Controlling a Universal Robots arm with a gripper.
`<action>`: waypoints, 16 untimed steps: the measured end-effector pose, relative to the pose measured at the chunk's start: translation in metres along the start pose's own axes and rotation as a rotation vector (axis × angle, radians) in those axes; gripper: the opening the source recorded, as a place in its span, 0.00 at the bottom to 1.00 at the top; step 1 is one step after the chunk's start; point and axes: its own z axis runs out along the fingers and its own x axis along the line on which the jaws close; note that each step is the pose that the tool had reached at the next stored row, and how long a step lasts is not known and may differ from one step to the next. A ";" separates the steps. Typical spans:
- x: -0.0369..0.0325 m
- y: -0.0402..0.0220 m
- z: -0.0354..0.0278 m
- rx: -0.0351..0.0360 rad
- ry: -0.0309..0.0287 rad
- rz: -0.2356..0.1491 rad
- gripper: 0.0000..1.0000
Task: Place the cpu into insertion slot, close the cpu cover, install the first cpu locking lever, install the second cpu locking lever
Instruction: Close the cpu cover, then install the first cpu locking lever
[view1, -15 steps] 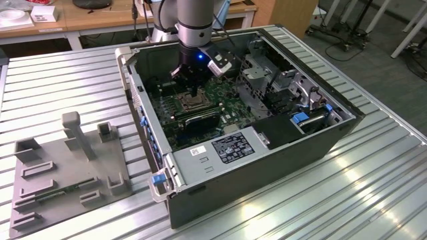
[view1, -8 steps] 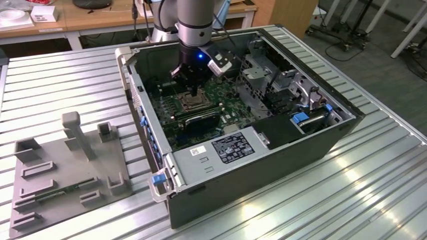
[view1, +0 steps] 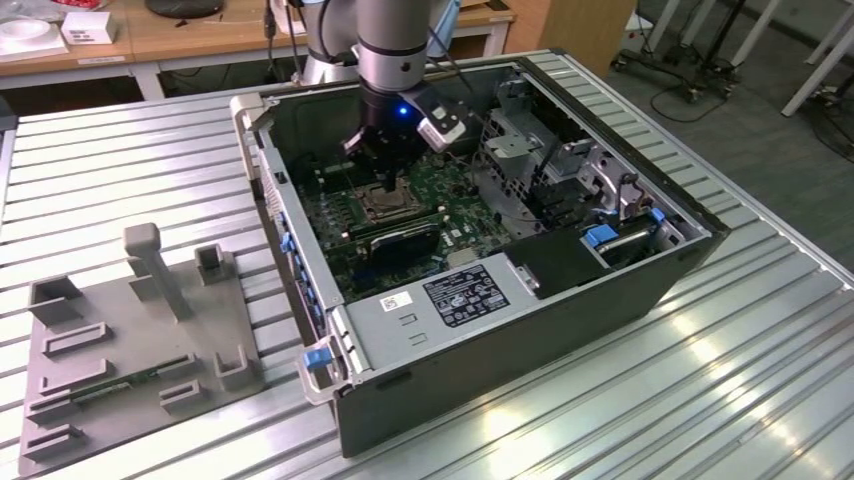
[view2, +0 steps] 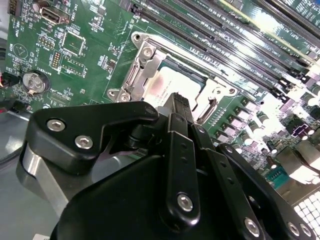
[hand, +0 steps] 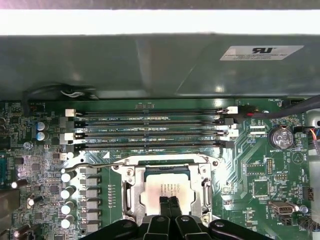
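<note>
The cpu (hand: 167, 187), a pale square chip, lies flat in the insertion slot (hand: 167, 171), with the silvery cpu cover (hand: 201, 187) framing it. The gripper (hand: 168, 204) hangs just above, its fingertips pressed together and empty. The exterior view adds the open computer case (view1: 534, 300), with a grey fixture (view1: 134, 340) at the exterior view's left.

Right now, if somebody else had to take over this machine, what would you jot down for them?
Hand: shut, nothing between its fingers, tips on or just above the cpu.
Cpu: lies flat in the slot on the green board.
Cover: seems to lie down flat around the cpu.
Done: cpu placed; cover apparently closed.
Left: the levers; I cannot tell whether either is locked.
</note>
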 end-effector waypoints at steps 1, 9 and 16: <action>-0.0010 0.0001 0.0001 0.0000 0.0000 0.000 0.11; -0.0018 0.0001 0.0001 -0.0002 0.0000 0.000 0.11; -0.0021 0.0004 -0.0066 -0.0002 0.0000 0.000 0.11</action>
